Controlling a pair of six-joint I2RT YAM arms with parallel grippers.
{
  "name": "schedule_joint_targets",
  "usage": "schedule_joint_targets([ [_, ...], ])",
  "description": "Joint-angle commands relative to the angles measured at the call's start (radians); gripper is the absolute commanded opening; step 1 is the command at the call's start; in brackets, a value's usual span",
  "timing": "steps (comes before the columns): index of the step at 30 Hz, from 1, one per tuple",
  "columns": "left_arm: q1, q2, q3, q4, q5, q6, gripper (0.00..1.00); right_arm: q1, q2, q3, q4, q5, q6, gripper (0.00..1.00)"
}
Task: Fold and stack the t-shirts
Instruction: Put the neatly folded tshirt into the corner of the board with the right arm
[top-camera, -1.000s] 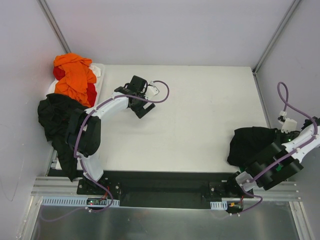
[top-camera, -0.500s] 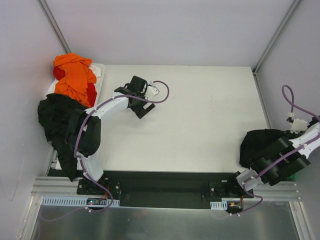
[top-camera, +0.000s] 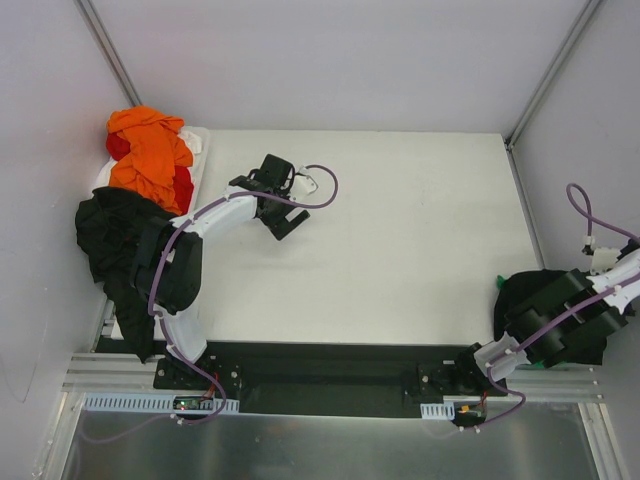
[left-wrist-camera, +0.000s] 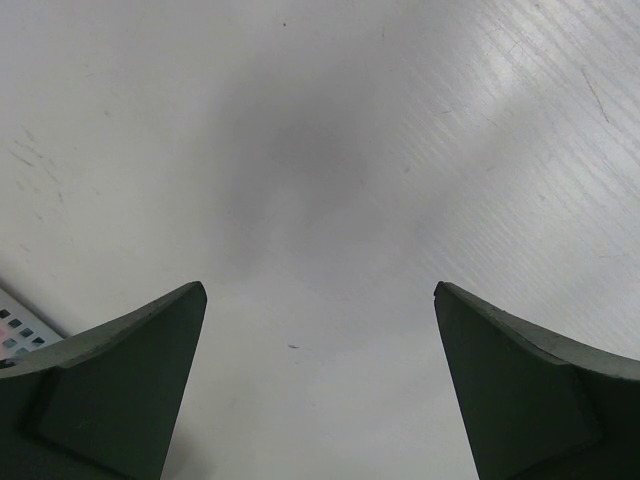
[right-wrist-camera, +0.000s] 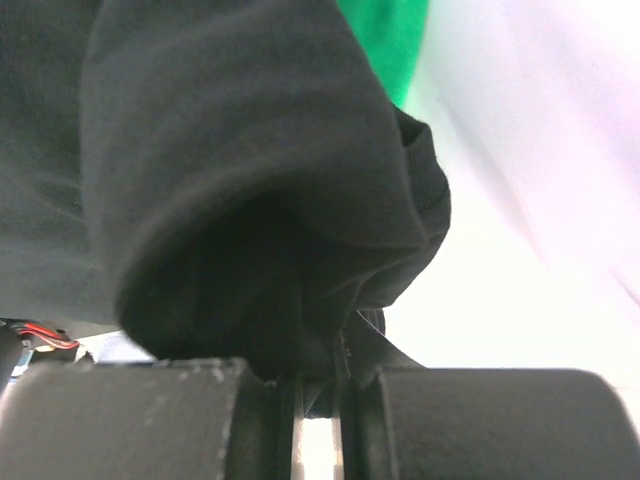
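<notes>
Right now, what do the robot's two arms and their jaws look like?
The left arm and right arm are built alike: white links between black cylindrical joint housings, each trailed by a looping purple cable. The left jaws are dark grey-green tapered wedges. The right jaws are matte black blocks, faintly speckled.

Matt black cloth t-shirt (right-wrist-camera: 250, 150), smooth white table (left-wrist-camera: 320, 150)

On the white table (top-camera: 400, 230), the left arm (top-camera: 215, 213) reaches toward the far left, with the left gripper (top-camera: 287, 224) over bare tabletop. At the far left corner an orange t-shirt (top-camera: 150, 155) is heaped on a red t-shirt (top-camera: 183, 187). Just nearer, a draped black t-shirt (top-camera: 110, 235) hangs over the table's left edge. The right arm (top-camera: 565, 320) lies over a bunched black t-shirt (top-camera: 525, 295) at the right edge.
</notes>
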Motion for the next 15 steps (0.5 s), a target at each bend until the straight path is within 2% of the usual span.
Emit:
schedule_joint_targets([
  [1, -0.005, -0.033, 0.000, 0.004, 0.018, -0.007, 0.99, -0.043, 0.039, 0.061, 0.084, 0.070, -0.028, 0.01],
  [11, -0.005, -0.031, 0.003, 0.004, 0.020, -0.009, 0.99, -0.041, 0.032, -0.039, 0.137, 0.064, -0.051, 0.01],
  [14, -0.005, -0.028, 0.007, 0.004, 0.020, -0.012, 0.99, -0.041, 0.001, -0.065, 0.137, 0.040, -0.057, 0.11],
  [15, -0.004, -0.026, 0.009, 0.004, 0.020, -0.015, 0.99, -0.040, -0.011, -0.066, 0.133, 0.023, -0.056, 0.12],
])
